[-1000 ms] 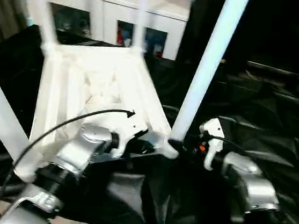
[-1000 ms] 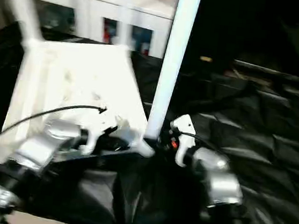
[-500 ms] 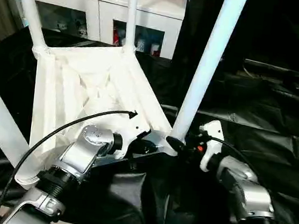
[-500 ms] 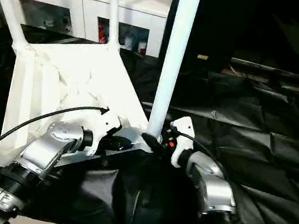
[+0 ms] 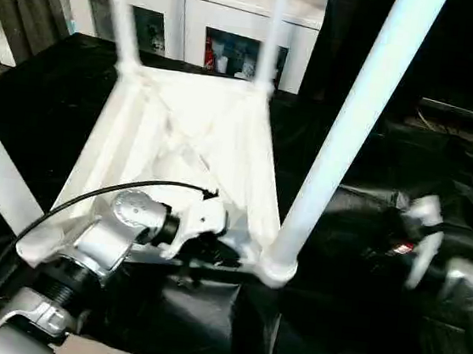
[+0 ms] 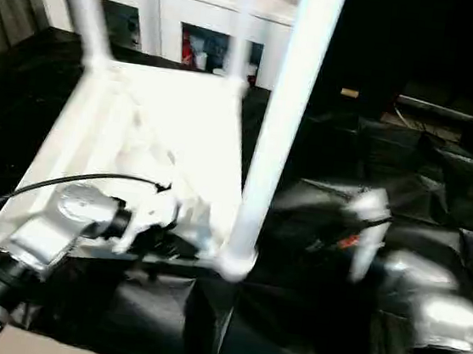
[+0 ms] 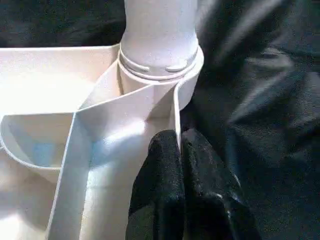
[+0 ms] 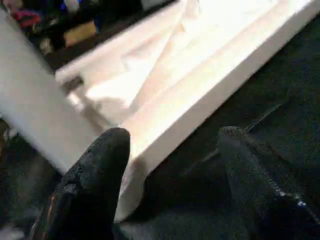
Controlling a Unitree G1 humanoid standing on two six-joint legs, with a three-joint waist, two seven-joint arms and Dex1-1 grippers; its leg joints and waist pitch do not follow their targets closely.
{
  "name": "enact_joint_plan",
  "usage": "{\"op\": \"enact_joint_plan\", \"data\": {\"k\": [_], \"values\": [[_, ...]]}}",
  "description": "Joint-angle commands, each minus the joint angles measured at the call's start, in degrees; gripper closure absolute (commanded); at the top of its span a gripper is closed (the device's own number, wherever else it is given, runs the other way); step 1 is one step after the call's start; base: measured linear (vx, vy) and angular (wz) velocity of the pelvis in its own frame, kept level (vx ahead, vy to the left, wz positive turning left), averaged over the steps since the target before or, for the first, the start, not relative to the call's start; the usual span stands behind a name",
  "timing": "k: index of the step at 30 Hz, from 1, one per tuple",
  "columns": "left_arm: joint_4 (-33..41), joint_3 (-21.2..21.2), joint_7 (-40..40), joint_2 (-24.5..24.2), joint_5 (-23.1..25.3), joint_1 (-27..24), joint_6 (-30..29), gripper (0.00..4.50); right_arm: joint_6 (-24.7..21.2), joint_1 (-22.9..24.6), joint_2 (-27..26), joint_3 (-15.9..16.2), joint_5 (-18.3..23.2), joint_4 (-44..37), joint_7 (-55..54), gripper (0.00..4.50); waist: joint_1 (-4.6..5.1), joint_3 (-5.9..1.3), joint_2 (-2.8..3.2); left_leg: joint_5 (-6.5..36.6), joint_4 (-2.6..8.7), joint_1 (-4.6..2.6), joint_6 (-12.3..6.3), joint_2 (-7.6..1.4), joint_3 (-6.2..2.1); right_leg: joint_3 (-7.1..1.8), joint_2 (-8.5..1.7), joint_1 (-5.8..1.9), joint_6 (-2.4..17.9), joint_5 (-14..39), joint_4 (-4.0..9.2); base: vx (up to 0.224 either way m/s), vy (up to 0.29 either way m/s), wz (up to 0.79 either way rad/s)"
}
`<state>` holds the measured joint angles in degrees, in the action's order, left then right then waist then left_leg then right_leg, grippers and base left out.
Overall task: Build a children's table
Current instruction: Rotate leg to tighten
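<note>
Black cloth covers the bench [image 5: 47, 113], where the upturned table [image 5: 194, 138] lies, legs up. Left fingers [image 7: 182, 170] pinch its rim beside the near leg [image 5: 343, 138]; right fingers [image 8: 100, 165] are spread, seemingly empty. Steady the rim while checking that leg's seating.

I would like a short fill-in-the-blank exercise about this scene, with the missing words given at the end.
1. The table lies upside down with its ____ pointing up.
2. The left gripper is ____ on the table's rim.
3. The right gripper stands ____, beside the table's edge.
4. The cloth under the table is ____ in colour.

Missing words: legs; shut; open; black
</note>
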<state>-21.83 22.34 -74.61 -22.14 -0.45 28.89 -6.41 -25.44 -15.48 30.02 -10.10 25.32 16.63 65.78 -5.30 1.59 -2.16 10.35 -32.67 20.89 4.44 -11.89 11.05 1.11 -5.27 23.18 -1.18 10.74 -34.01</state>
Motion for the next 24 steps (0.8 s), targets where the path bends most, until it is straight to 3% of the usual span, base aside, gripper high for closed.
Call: {"op": "enact_joint_plan", "data": {"k": [1,2,3,5,11,13,14,15,16,18,19,21,22,23,24], "values": [[-0.2,3.1,-3.1,0.6,-0.2,0.8,2.1,4.5,1.2,-0.7,-0.1,-1.3,0.5,1.0,-2.4,1.44,0.21,-2.56,0.35,13.9,3.52,-1.05,-1.42,-1.23,0.18,-0.83,-1.54,-2.34,13.8,9.1,3.54,0.0,0.0,0.0],[-0.5,3.2,-3.8,0.2,0.0,1.0,3.4,4.5,3.1,-1.2,-1.2,-1.5,-0.7,2.0,-5.3,1.44,0.13,-2.53,0.67,14.4,3.54,-1.15,-1.03,-1.22,0.15,-0.88,-1.53,-2.24,13.6,9.8,3.62,0.0,0.0,0.0],[-0.6,3.3,-4.0,0.0,0.2,1.1,3.8,4.5,4.0,-1.3,-1.9,-1.3,-1.3,2.3,-6.6,1.44,0.43,-2.48,0.39,15.1,3.58,-1.05,-0.46,-1.11,0.15,-0.96,-1.62,-2.1,13.1,11.3,3.74,0.0,0.0,0.0],[-0.7,3.4,-4.1,-0.1,0.4,1.2,4.1,4.5,4.7,-1.4,-2.5,-1.1,-1.9,2.6,-7.7,1.44,0.46,-2.55,0.56,15.1,3.64,-1.0,-0.09,-1.01,0.04,-0.99,-1.66,-2.1,12.3,12.3,3.82,0.0,0.0,0.0],[-1.3,1.2,-1.8,-0.5,0.4,0.8,7.5,4.5,5.7,-1.8,-7.4,0.1,-4.4,2.3,-14.8,1.44,0.54,-2.86,0.56,9.8,3.3,-0.8,-1.23,-0.92,0.17,-1.01,-1.36,-2.3,13.2,4.4,2.85,0.0,0.0,0.0],[2.7,-3.1,-1.0,-0.5,-4.3,-0.6,4.7,4.06,7.0,-3.6,-10.6,-0.5,-7.1,5.8,-25.3,1.21,0.7,-2.84,-0.06,8.9,3.31,-0.64,-1.08,-0.73,0.29,-0.95,-1.44,-2.44,13.4,4.7,2.75,0.0,0.0,0.0],[4.3,-4.3,-0.5,-0.6,-5.6,-1.3,3.6,3.95,7.6,-3.5,-11.2,-0.6,-7.4,5.7,-26.6,1.12,0.66,-2.77,0.29,9.0,3.36,-0.72,-0.59,-0.88,0.22,-1.05,-1.68,-2.26,13.5,5.3,2.59,0.0,0.0,0.0],[5.1,-4.9,-0.1,-0.6,-6.2,-1.7,3.0,3.92,8.0,-3.5,-11.5,-0.6,-7.6,5.5,-27.1,1.06,0.81,-2.73,-0.16,9.3,3.36,-0.59,-0.58,-0.82,0.32,-1.07,-1.56,-2.29,13.4,5.9,2.72,0.0,0.0,0.0],[9.1,-8.3,3.0,-0.2,-8.9,-3.5,0.3,3.84,8.8,-2.7,-13.1,-0.9,-8.0,2.7,-29.4,1.02,0.64,-2.74,0.15,10.2,3.4,-0.69,-0.21,-1.09,0.27,-1.16,-1.7,-2.24,13.3,6.6,2.63,0.0,0.0,0.0],[10.3,-9.8,4.7,0.2,-9.8,-4.2,-0.4,3.6,8.7,-2.4,-13.7,-1.2,-8.0,1.4,-30.4,0.8,0.77,-2.56,0.17,10.8,3.39,-0.64,-0.55,-0.96,0.35,-1.12,-1.31,-2.11,13.1,6.2,2.72,0.0,0.0,0.0],[12.1,-13.3,10.6,1.5,-10.4,-5.7,-1.8,3.54,9.4,-1.6,-14.5,-1.1,-9.4,-1.5,-32.6,0.72,0.77,-2.47,0.1,10.8,3.47,-0.51,-0.6,-1.02,0.29,-1.13,-1.22,-2.26,12.5,6.1,2.69,0.0,0.0,0.0],[12.5,-16.0,16.7,2.5,-9.3,-6.8,-1.5,3.43,9.6,-0.9,-15.1,-1.1,-10.7,-3.6,-35.6,0.59,0.88,-2.5,0.1,9.8,3.35,-0.41,-0.75,-0.98,0.25,-1.13,-1.16,-2.36,11.6,5.1,2.62,0.0,0.0,0.0],[11.8,-21.3,29.4,5.5,-6.5,-8.1,-0.3,3.33,8.9,0.0,-15.7,-0.7,-14.2,-6.5,-41.5,0.5,1.04,-2.38,-0.05,9.9,3.31,-0.36,-0.64,-0.91,0.3,-1.17,-1.02,-2.33,10.7,5.7,2.85,0.0,0.0,0.0],[11.7,-21.4,29.7,5.6,-6.5,-8.2,-0.3,3.23,8.9,0.0,-15.7,-0.7,-14.3,-6.6,-41.6,0.39,1.04,-2.38,-0.05,9.9,3.31,-0.36,-0.64,-0.91,0.3,-1.17,-1.02,-2.33,10.7,5.7,2.85,0.0,0.0,0.0],[12.5,-24.6,36.1,7.7,-5.9,-9.2,-0.3,3.23,8.4,0.8,-15.6,0.5,-17.0,-8.1,-44.6,0.39,1.17,-2.42,0.02,9.8,3.27,-0.26,0.04,-0.76,0.17,-1.13,-0.99,-2.49,9.2,7.2,3.04,0.0,0.0,0.0]]}}
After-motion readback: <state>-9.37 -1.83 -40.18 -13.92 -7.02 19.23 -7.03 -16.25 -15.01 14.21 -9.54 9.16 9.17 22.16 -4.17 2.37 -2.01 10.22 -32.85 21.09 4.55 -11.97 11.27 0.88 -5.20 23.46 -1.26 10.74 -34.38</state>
